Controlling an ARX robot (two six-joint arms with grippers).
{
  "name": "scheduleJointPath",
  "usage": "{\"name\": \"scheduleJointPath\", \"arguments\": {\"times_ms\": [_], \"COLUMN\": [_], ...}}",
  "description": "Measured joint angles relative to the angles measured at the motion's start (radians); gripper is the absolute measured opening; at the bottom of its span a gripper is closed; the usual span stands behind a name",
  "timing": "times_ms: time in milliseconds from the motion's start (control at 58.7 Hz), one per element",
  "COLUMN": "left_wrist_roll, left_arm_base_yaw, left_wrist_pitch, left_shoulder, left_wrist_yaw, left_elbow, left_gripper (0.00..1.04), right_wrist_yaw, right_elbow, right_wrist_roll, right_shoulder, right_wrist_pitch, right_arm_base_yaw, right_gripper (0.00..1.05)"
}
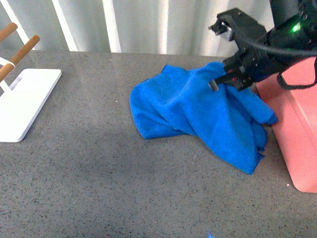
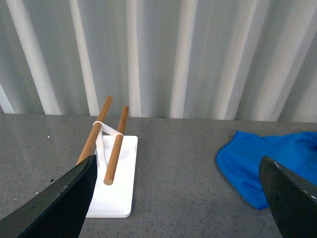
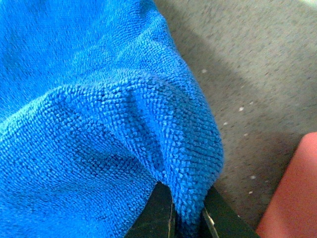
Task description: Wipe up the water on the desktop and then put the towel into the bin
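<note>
**Operator:** Item 1, the towel?

**Clerk:** Towel: blue, crumpled on the desktop, right of centre, its right edge touching the bin. Right gripper: clamped on 1 raised fold at the towel's far side. Left gripper: fingers spread wide, holding nothing, facing the peg stand at the left.

**Operator:** How should I handle it?

**Clerk:** I judge you are between wiping and binning. Lift until the trailing cloth clears the bin's wall, then carry it right. You risk snagging the hem on the rim.

**Operator:** Anything unlisted?

**Clerk:** Water: none discernible on the speckled grey. Bin: cut off at the right, interior unseen.
</note>
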Motion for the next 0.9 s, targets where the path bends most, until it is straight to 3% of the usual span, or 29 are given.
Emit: {"name": "scheduleJointPath", "arguments": {"times_ms": [392, 580, 903], "left_wrist_roll": [0.000, 0.000, 0.000], "left_arm_base_yaw": [0.000, 0.000, 0.000], "left_wrist_pitch": [0.000, 0.000, 0.000], "left_shoulder": [0.000, 0.000, 0.000], "left_wrist_yaw": [0.000, 0.000, 0.000], "left_elbow": [0.000, 0.000, 0.000], "left_gripper": [0.98, 0.98, 0.98], "right_wrist_yaw": [0.026, -0.010, -0.118], "right_elbow": [0.315, 0.475, 0.537], "right_wrist_roll": [-0.024, -0.019, -0.055], "right_shoulder": [-0.190, -0.263, -0.371], "right_wrist_pitch": [-0.217, -0.330, -0.424], "right_arm_base_yaw": [-0.085, -0.187, -0.401], "right_gripper": [0.03, 0.03, 0.03]}}
